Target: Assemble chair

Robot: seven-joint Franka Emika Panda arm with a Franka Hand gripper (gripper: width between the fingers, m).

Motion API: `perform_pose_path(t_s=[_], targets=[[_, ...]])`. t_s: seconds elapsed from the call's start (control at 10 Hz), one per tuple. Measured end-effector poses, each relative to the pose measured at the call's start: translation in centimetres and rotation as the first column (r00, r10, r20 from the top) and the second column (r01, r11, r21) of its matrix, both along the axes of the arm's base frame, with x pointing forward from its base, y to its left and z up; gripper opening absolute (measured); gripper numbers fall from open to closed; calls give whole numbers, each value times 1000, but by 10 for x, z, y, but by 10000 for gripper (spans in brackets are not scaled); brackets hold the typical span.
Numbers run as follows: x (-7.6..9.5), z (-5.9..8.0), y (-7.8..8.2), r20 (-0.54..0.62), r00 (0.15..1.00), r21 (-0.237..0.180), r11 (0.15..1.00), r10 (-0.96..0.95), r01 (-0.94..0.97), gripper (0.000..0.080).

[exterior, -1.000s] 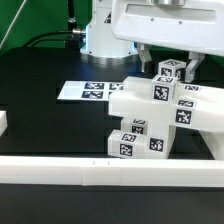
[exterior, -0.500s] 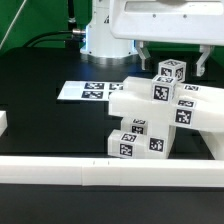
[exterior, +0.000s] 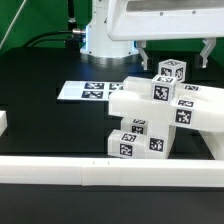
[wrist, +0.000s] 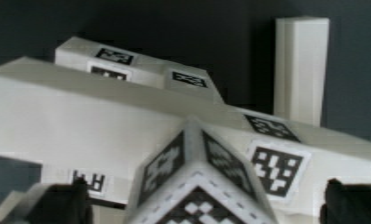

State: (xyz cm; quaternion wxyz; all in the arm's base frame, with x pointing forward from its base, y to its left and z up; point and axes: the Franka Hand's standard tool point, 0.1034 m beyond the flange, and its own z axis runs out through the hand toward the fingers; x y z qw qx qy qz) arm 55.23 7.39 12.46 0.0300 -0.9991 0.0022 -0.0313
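So the chair is sitting on the black desk, stacked into one chunky white body just behind the front border rail. A small tagged cube caps it. My gripper hangs right above that cube, fingers spread wide, holding nothing. Marker board lies behind, well clear.

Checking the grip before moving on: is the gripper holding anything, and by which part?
Nothing is held. The gripper stands open above the chunky white plastic chair, fingers clear of its top cube.
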Motion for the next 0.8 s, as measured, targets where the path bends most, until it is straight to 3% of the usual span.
perform_pose_path(t_s=[0.7, 0.8], targets=[[-1, -2, 0, 3, 888, -61, 886, 460, -459, 649], [0, -2, -3, 6, 848, -74, 846, 530, -528, 534]])
